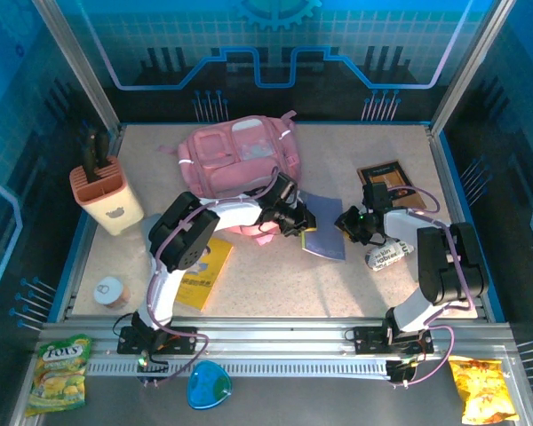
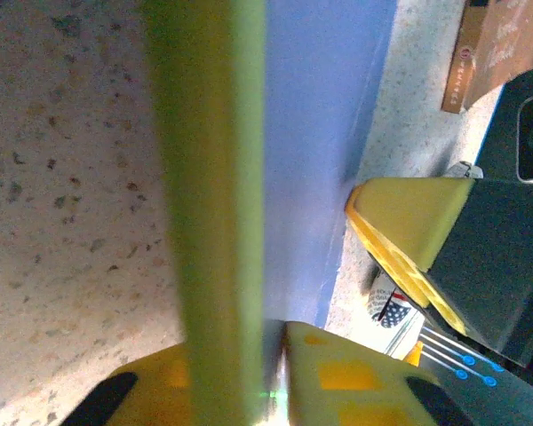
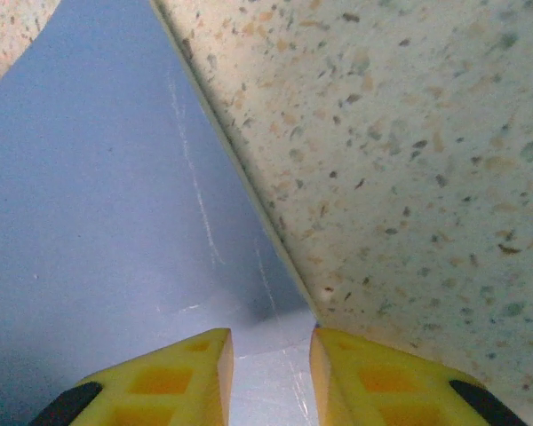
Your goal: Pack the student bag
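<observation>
Notebook (image 3: 98,222) lift | left tool (image 2: 280,373) clamped its edge | right tool (image 3: 271,355) stood apart astride its corner | step needed firm pinch, steady carry to student bag (image 1: 235,160)

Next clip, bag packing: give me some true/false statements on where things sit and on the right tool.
1. The bag lies at the far side of the table. True.
2. The blue notebook is inside the bag. False: it is outside the bag, beside it.
3. A yellow book lies partly under the left arm. True.
4. The peach holder stands on the table's right side. False: it stands on the left side.
5. The right tool is shut tight. False: it is open, at the notebook's corner.
</observation>
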`<state>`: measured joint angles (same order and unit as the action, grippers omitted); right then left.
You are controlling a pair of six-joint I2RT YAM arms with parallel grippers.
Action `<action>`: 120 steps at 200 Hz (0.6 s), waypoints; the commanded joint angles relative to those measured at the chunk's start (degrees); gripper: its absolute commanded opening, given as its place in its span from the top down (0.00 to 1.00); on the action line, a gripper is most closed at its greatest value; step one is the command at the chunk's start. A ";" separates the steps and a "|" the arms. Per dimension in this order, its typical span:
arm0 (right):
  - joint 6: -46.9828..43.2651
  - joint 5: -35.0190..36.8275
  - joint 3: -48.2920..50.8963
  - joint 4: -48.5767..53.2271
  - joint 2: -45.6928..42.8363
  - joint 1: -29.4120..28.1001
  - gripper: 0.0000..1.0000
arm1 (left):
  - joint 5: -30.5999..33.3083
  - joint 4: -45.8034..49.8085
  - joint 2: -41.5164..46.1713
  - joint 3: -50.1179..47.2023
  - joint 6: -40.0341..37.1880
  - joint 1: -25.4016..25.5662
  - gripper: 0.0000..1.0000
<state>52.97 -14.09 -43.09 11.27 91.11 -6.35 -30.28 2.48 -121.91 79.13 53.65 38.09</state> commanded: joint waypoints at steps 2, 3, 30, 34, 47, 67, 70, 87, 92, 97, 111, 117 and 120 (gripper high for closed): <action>-0.67 -1.67 2.22 0.68 -3.44 0.07 0.64 | 2.08 1.95 5.96 -0.19 -1.82 -0.42 0.93; -0.67 -1.79 2.31 0.51 -3.64 0.09 0.63 | 2.12 1.98 6.06 -0.24 -1.85 -0.40 0.93; 0.11 -5.00 5.79 -6.84 -9.88 0.41 0.48 | 3.42 3.11 10.05 -0.75 -3.08 -1.47 1.00; 0.37 -5.56 6.31 -7.94 -10.82 0.44 0.45 | 3.50 3.14 10.61 -0.82 -3.22 -1.80 1.00; 1.61 -7.31 7.85 -11.57 -13.65 0.42 0.37 | 3.92 3.20 12.62 -1.33 -3.29 -2.85 1.00; 5.36 -10.29 10.54 -18.56 -17.21 0.39 0.28 | 4.74 2.06 16.06 -3.09 -2.88 -5.19 1.00; 6.21 -10.63 10.92 -19.81 -17.59 0.37 0.27 | 4.95 1.68 16.72 -3.48 -2.81 -5.56 1.00; 11.37 -12.13 13.42 -27.83 -19.02 -0.37 0.21 | 6.81 0.07 19.95 -5.75 -1.92 -7.70 1.00; 13.07 -12.42 14.05 -30.43 -19.17 -0.89 0.19 | 7.40 -0.93 21.01 -6.78 -1.24 -8.34 1.00; 14.61 -12.48 14.59 -32.67 -19.27 -1.38 0.17 | 7.95 -2.38 22.02 -7.91 -0.31 -9.01 1.00; 18.54 -12.26 15.44 -38.72 -18.97 -3.54 0.15 | 9.40 -7.11 24.44 -11.44 3.62 -11.00 1.00; 20.05 -11.84 15.61 -41.08 -18.68 -4.66 0.14 | 9.83 -9.68 25.24 -12.78 5.36 -11.79 1.00; 20.89 -11.51 15.74 -42.17 -18.53 -5.30 0.14 | 10.11 -10.65 25.71 -13.62 6.19 -12.13 1.00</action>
<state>65.10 -24.08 -28.77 -16.08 72.53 -7.99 -23.44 0.93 -100.62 70.15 54.13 28.40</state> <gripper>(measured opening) 0.853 0.087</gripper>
